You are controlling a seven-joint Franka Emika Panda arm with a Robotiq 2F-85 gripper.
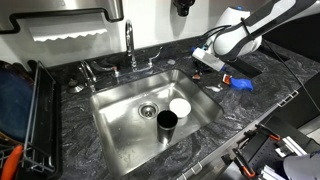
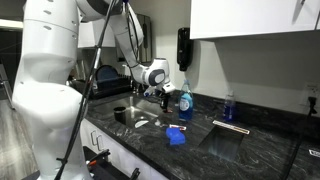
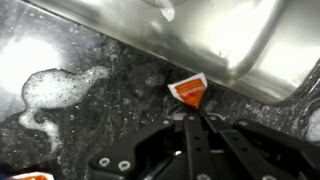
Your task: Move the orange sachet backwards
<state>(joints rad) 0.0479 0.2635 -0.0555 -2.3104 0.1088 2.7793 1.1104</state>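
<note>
Presently listed, wrist view.

Orange sachet (image 3: pixel 189 90): just right of frame centre, on the dark stone desk (image 3: pixel 100 140), close below the steel sink rim (image 3: pixel 200 40).

Tool (image 3: pixel 194 120): enters from the bottom edge, fingers pressed together. The tips meet at the sachet's lower corner and appear to pinch it.

Relation: the sachet lies directly above the tool tips in the frame, between the tool and the sink rim. Its top edge tilts up toward the right.

Soap foam (image 3: pixel 60 90): left of frame, well apart.

Judgement: the grip looks set, and the carry is not yet done.
</note>
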